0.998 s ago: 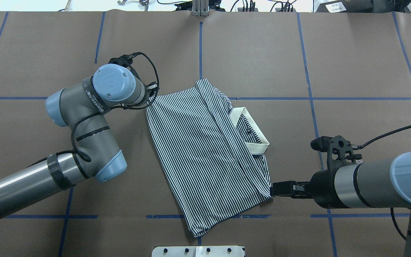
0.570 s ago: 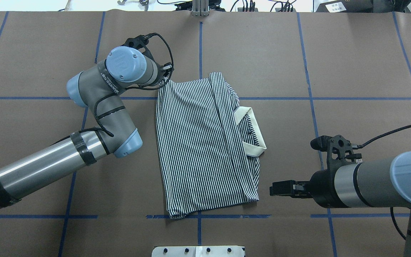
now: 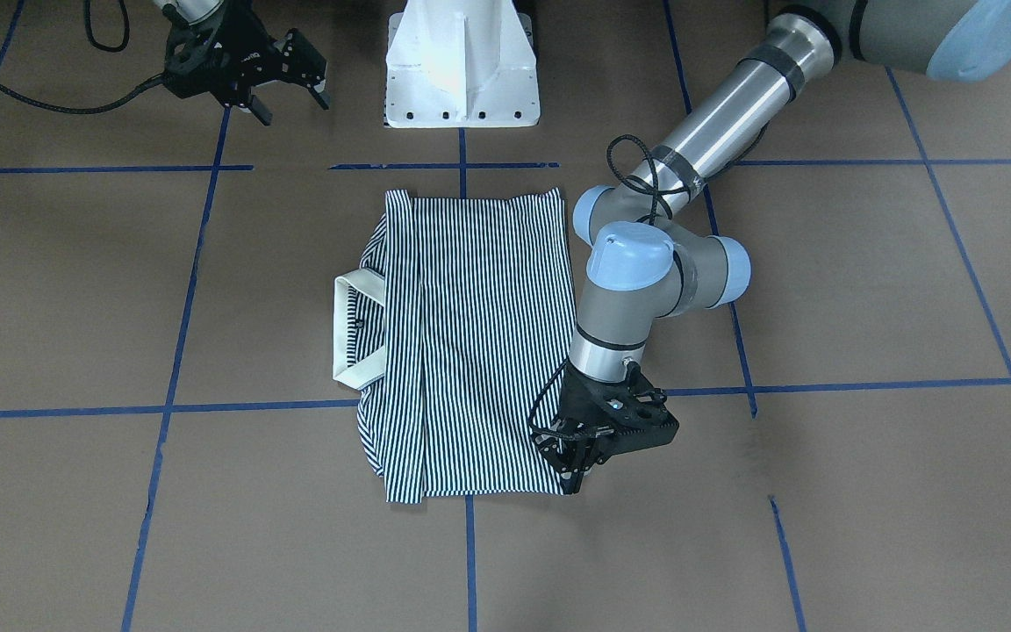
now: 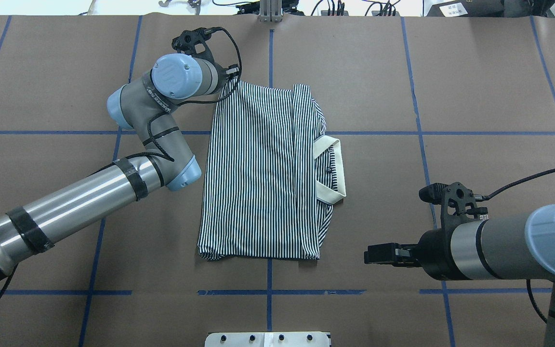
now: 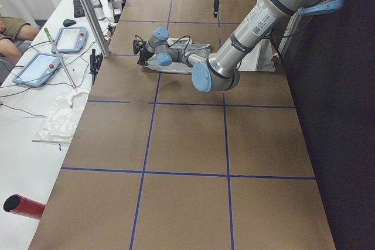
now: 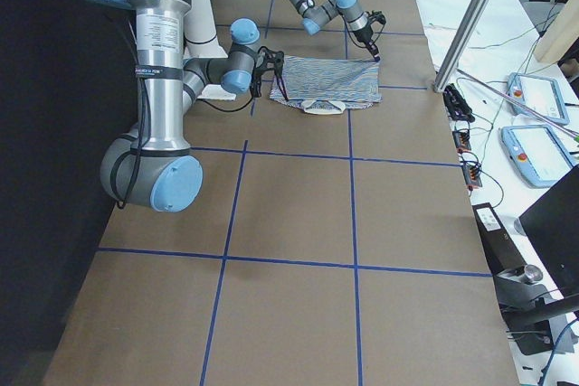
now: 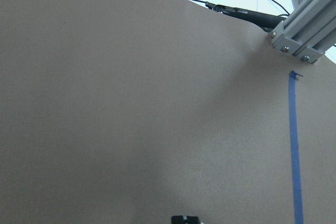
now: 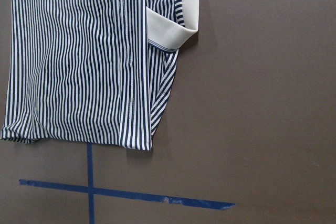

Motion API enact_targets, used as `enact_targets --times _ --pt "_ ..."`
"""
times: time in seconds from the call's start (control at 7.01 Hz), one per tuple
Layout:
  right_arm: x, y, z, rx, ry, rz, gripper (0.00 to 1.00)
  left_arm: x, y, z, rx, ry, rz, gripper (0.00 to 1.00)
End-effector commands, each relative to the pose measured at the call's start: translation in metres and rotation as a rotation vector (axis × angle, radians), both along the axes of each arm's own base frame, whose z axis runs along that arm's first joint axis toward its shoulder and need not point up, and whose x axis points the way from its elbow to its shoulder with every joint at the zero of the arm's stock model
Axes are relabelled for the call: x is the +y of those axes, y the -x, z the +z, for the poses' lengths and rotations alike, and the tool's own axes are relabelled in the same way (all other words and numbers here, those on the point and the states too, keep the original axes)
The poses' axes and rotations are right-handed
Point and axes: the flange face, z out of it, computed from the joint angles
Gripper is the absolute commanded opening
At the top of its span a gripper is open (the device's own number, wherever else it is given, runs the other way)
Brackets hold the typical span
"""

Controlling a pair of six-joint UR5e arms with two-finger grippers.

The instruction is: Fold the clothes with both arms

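Observation:
The navy-and-white striped polo shirt (image 4: 263, 173) lies folded into a rectangle on the brown table, its cream collar (image 4: 334, 168) sticking out on the right side. My left gripper (image 4: 231, 77) is shut on the shirt's far left corner; it also shows in the front-facing view (image 3: 576, 474) pinching that corner. My right gripper (image 4: 371, 254) hovers right of the shirt's near right corner, apart from it, open and empty; in the front-facing view (image 3: 288, 88) its fingers are spread. The right wrist view shows the shirt (image 8: 79, 61) and collar (image 8: 173, 24). The left wrist view shows table paper, blue tape, the aluminium post and cables.
Blue tape lines (image 4: 268, 292) grid the brown paper. The white pedestal base (image 3: 462, 66) stands at the near edge by the robot. An aluminium post (image 4: 270, 12) stands at the far edge. Tablets (image 5: 70, 39) lie on a side table.
My left gripper moved away from the robot and rightward, dragging the shirt's corner; the shirt swung square to the grid. The shirt moved away from my open right gripper, which stayed in place.

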Motion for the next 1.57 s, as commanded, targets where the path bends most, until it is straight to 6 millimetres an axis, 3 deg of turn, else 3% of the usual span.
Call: enact_targets --times 0.0,0.14,0.29,0.57,0.86,1.14,1.43 --pt "-0.006 0.006 0.009 0.027 0.006 0.012 1.0 -0.003 -0.001 -0.003 -0.006 -0.025 0.005 1.0" --pt "-0.021 0.014 0.01 0.033 -0.005 0.037 1.0 -0.01 0.014 -0.007 -0.015 -0.043 0.024 1.0" --pt "-0.033 0.028 0.013 0.063 -0.006 0.043 1.0 -0.005 0.032 -0.001 -0.006 -0.024 0.115 1.0" --pt "-0.052 0.068 -0.018 0.182 -0.067 -0.019 1.0 0.044 0.083 0.014 -0.027 0.03 0.195 1.0" --pt "-0.073 0.129 -0.053 0.257 -0.056 -0.047 1.0 0.086 0.126 -0.004 -0.089 0.034 0.222 1.0" --pt "-0.074 0.173 -0.067 0.305 -0.051 -0.065 1.0 0.114 0.147 -0.023 -0.087 0.034 0.232 1.0" --pt "-0.086 0.222 -0.072 0.367 -0.047 -0.09 1.0 0.116 0.148 -0.015 -0.094 0.042 0.234 1.0"
